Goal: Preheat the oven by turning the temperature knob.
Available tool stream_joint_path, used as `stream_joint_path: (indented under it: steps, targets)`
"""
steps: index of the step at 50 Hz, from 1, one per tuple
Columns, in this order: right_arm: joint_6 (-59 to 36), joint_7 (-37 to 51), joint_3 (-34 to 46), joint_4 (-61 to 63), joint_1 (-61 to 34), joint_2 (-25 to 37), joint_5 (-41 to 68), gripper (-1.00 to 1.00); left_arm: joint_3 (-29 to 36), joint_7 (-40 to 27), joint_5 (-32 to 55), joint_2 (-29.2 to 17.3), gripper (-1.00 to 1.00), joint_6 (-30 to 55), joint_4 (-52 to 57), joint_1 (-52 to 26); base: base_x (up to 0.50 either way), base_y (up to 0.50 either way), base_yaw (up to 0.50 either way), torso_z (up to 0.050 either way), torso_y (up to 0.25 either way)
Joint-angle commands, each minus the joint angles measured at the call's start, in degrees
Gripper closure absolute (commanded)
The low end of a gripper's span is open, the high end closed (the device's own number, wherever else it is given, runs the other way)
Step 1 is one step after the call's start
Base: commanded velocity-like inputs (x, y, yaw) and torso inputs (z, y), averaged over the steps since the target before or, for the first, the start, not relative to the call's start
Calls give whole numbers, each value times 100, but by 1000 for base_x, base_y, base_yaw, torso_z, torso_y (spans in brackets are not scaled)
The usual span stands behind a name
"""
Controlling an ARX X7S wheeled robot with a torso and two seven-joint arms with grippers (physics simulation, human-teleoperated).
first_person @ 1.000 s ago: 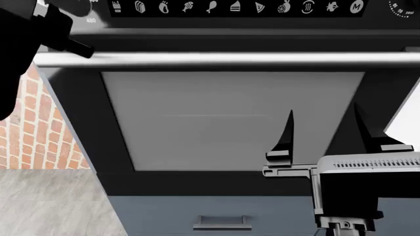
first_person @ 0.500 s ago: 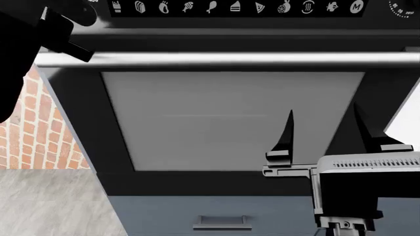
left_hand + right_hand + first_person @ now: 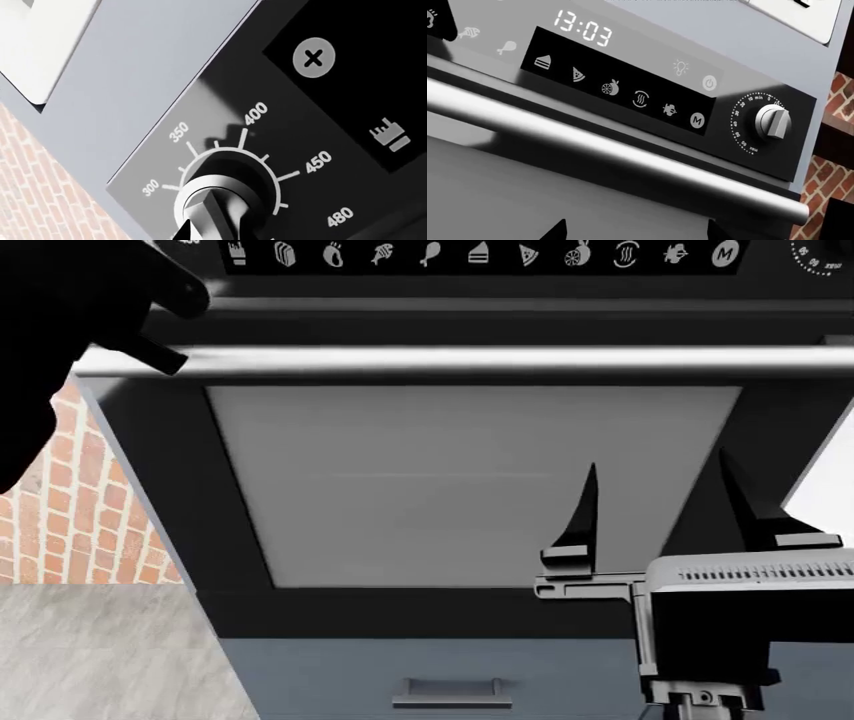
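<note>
The temperature knob [image 3: 223, 197] fills your left wrist view, ringed by a dial marked 300, 350, 400, 450 and 480, with a round X button [image 3: 313, 58] farther along the panel. The head view hides all of this: there your left arm is only a dark mass over the oven's upper left corner, covering the knob. Your left hand is at the knob, but its fingers are not clear in either view, so you cannot tell whether they are clamped, together or apart.

Your right wrist view shows the clock display [image 3: 584, 27] reading 13:03, the row of mode icons and the timer knob [image 3: 773, 121] at the panel's far end, above the handle bar [image 3: 607, 150].

Your right hand [image 3: 657, 502] hangs low before the oven door glass [image 3: 441, 480], fingers pointing up and spread apart, holding nothing, well below the handle.
</note>
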State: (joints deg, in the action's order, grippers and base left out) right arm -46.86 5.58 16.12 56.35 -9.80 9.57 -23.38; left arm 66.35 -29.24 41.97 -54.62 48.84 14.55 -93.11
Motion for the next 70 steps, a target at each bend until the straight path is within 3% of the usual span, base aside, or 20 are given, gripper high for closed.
stream_joint_path:
  steps: [1, 70]
  targets:
    - [15, 6, 20, 19, -11, -6, -8, -100, -63, 460, -568, 329, 100, -187, -268, -292, 20, -3, -17, 0, 0]
    - [12, 82, 73, -13, 5, 39, 29, -100, 1159, 1072, -2545, 195, 100, -723, -244, -599, 22, -2, -19, 3, 0]
